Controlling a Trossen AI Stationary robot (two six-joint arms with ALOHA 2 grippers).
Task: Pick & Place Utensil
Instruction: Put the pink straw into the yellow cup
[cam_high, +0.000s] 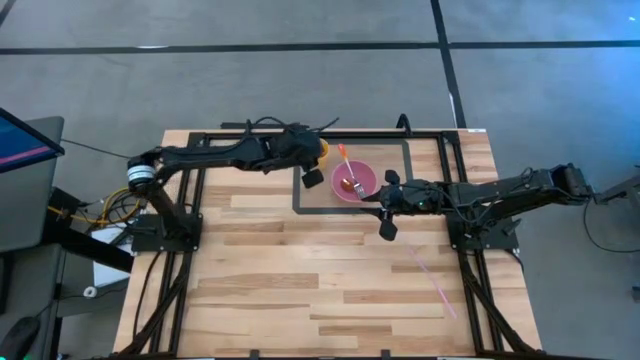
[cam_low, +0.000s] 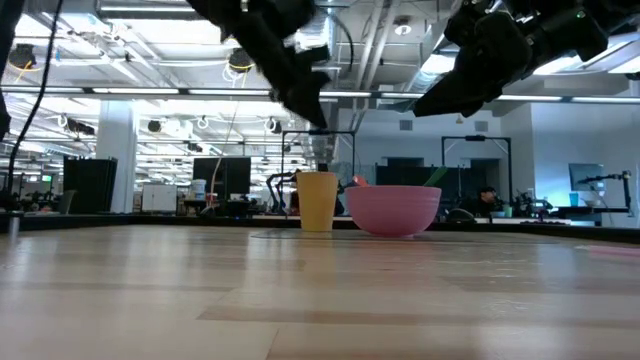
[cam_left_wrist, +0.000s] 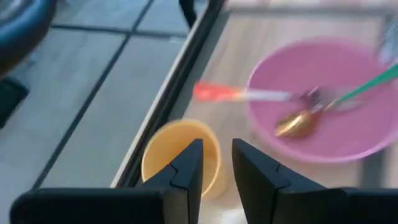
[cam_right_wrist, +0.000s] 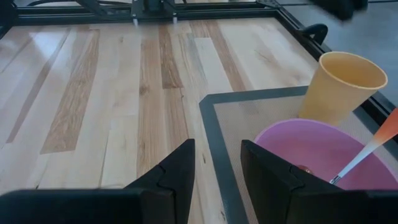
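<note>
two utensils lie in the one pink bowl (cam_high: 354, 183): an orange-handled fork (cam_left_wrist: 249, 94) and a green-handled spoon (cam_left_wrist: 323, 107). one yellow cup (cam_right_wrist: 341, 86) stands just beside the bowl. left gripper (cam_left_wrist: 216, 163) hovers above the cup, fingers parted, empty. right gripper (cam_right_wrist: 217, 168) hangs near the bowl, fingers parted, empty.

A wooden bench (cam_high: 300, 290) is carrying a dark-edged mat (cam_high: 385, 150), with a pink bowl (cam_high: 353, 183) and yellow cup (cam_high: 319, 150) sitting on it.

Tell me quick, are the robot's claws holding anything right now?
Left claw: open, empty, above the yellow cup.
Right claw: open, empty, beside the pink bowl.
</note>
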